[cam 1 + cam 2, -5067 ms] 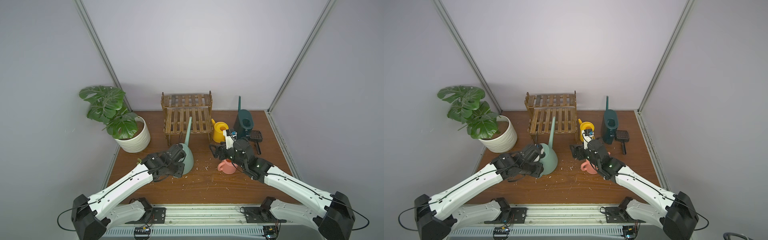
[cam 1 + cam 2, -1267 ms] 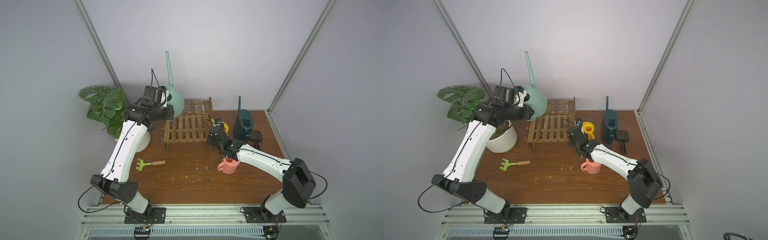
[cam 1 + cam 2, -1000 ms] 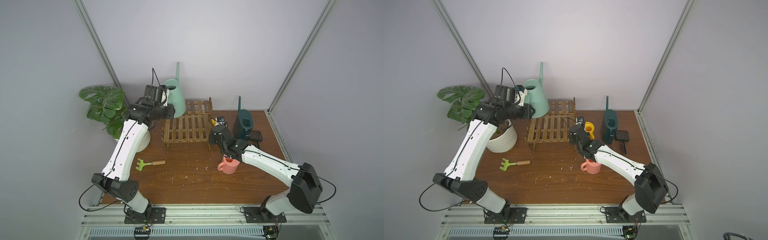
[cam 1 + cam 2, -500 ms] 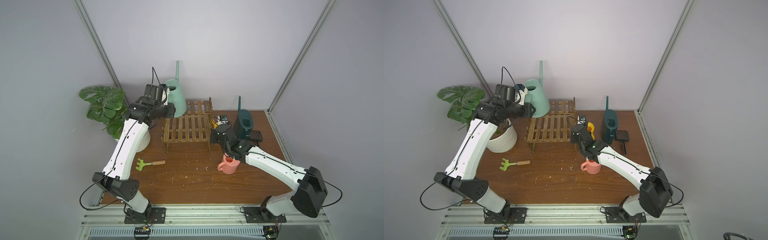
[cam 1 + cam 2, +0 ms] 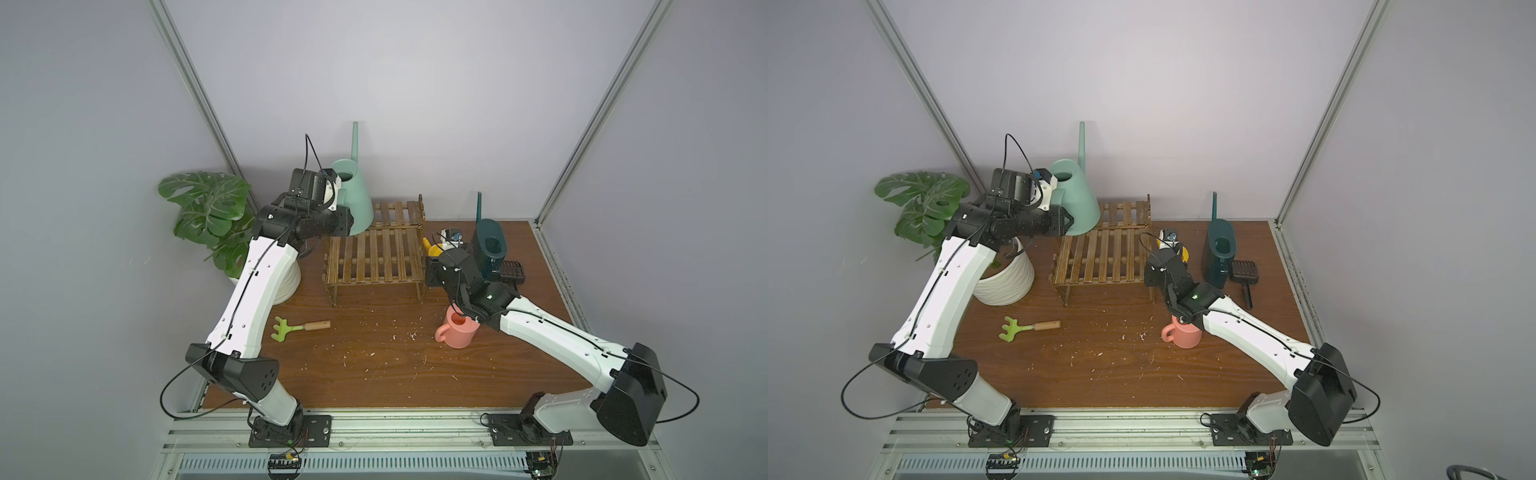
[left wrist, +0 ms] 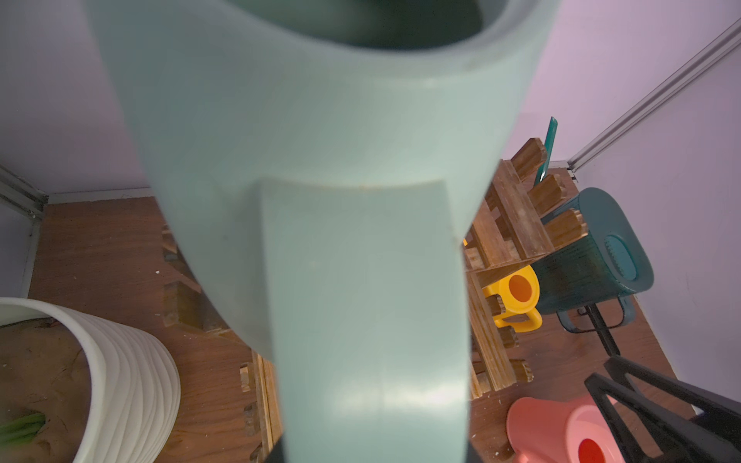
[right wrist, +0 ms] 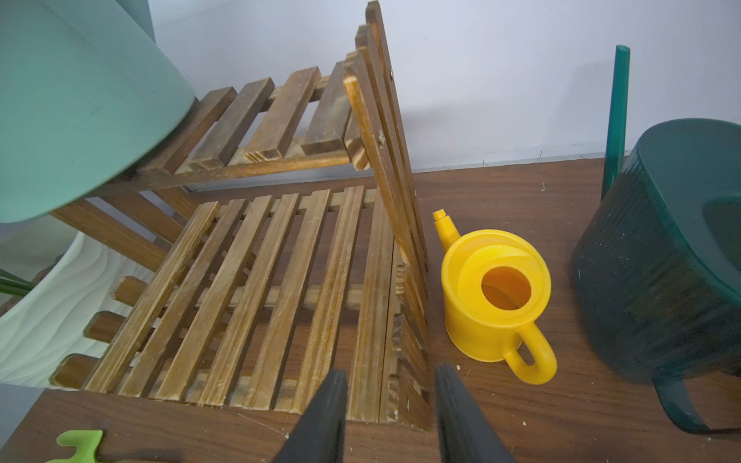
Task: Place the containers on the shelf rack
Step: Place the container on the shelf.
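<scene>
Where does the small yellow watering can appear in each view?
In a top view: yellow watering can, mostly hidden behind the right arm, beside the shelf rack.
In a top view: the same.
Left wrist: beyond the rack's end.
Right wrist: fully visible.
Shared landmark: the rack's end beside it.

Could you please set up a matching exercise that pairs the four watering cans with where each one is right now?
Things:
1. mint-green can
2. yellow can
3. pink can
4. dark-teal can

Places:
A. beside the black brush
B. at the upper tier of the shelf rack
C. partly under the right arm
D. on the table, between the shelf rack and the dark-teal can

Pairs: 1-B, 2-D, 3-C, 4-A.
</scene>
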